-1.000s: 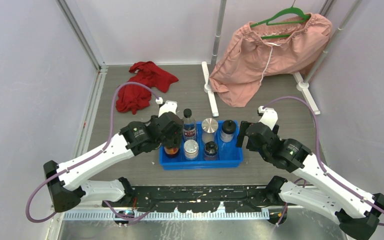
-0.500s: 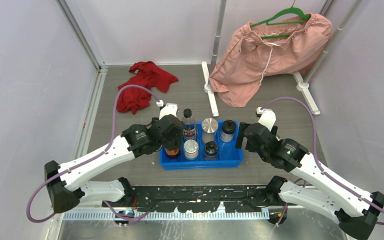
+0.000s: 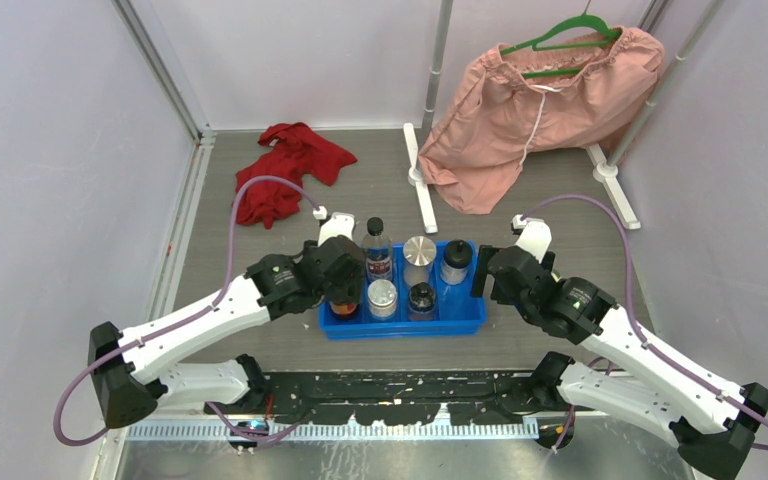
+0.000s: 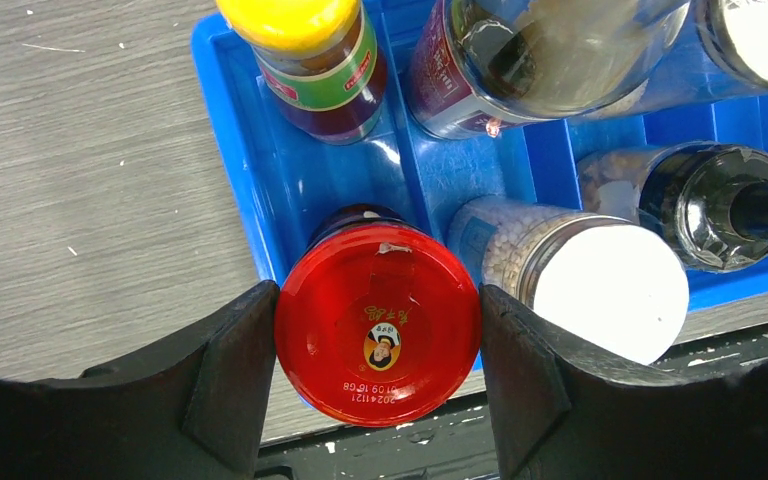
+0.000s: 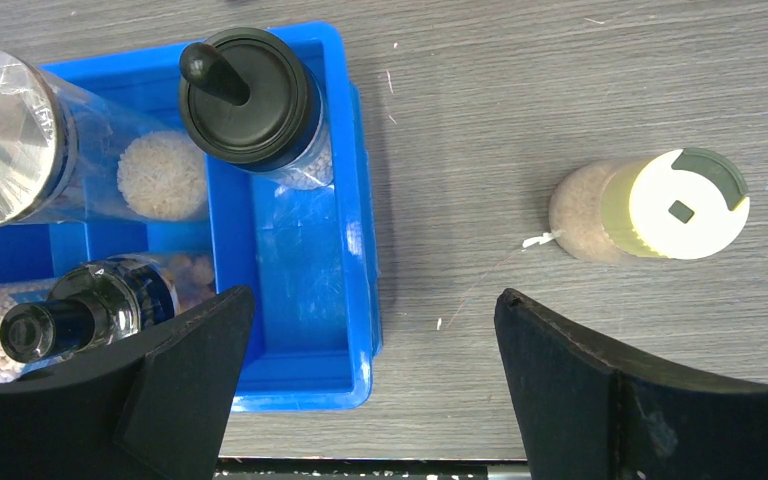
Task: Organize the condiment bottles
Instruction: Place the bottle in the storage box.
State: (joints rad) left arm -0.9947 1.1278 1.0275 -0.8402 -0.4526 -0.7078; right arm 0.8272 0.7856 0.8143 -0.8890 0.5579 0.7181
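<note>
The left gripper [image 4: 378, 350] is clamped on a red-lidded jar [image 4: 377, 322], whose base is within the near-left compartment of the blue tray [image 4: 245, 190]. This jar is just in front of a yellow-capped bottle [image 4: 305, 50] and beside a white-capped jar [image 4: 580, 280] of pale beads. The right gripper [image 5: 372, 300] hangs spread wide, grasping nothing, above the tray's right wall and near a black-capped grinder [image 5: 255, 100] in the far-right compartment, while a beige shaker [image 5: 650, 205] with a pale flip cap stands on the table [image 5: 560, 80], right of the tray and apart from it.
</note>
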